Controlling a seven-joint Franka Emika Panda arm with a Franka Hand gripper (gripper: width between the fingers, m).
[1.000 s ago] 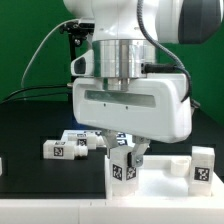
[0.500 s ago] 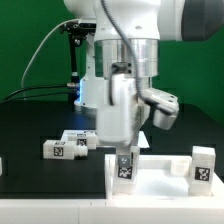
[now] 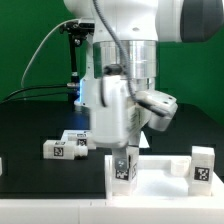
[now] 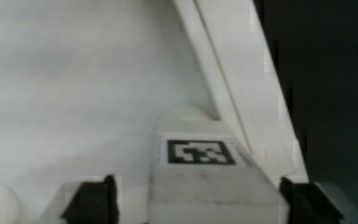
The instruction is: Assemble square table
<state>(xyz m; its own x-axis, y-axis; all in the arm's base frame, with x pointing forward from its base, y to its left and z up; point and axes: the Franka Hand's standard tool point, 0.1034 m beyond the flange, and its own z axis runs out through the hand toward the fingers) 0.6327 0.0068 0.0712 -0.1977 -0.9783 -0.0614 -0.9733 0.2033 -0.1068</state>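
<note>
Square table (image 3: 165, 185): its white top lies flat on the black tabletop (image 3: 30, 125), toward the exterior view's right
Corner leg (image 3: 124, 168): upright on the top's corner at the exterior view's left, tag facing the camera, directly under the gripper
Second standing leg (image 3: 203, 166): upright on the top's corner at the exterior view's right, well apart from the arm
Loose legs: one (image 3: 62, 150) lies on its side on the tabletop off the top, another (image 3: 86, 138) just beside it and partly hidden by the arm
Gripper (image 3: 123, 153): spread, one finger on either side of the corner leg; in the wrist view the pads flank it and I judge they are not pinching it
Done, by my judgement: two legs placed at corners; I cannot tell whether either is fully seated
Left to do: two loose legs to fetch and fit at the remaining corners
Progress: roughly halfway
</note>
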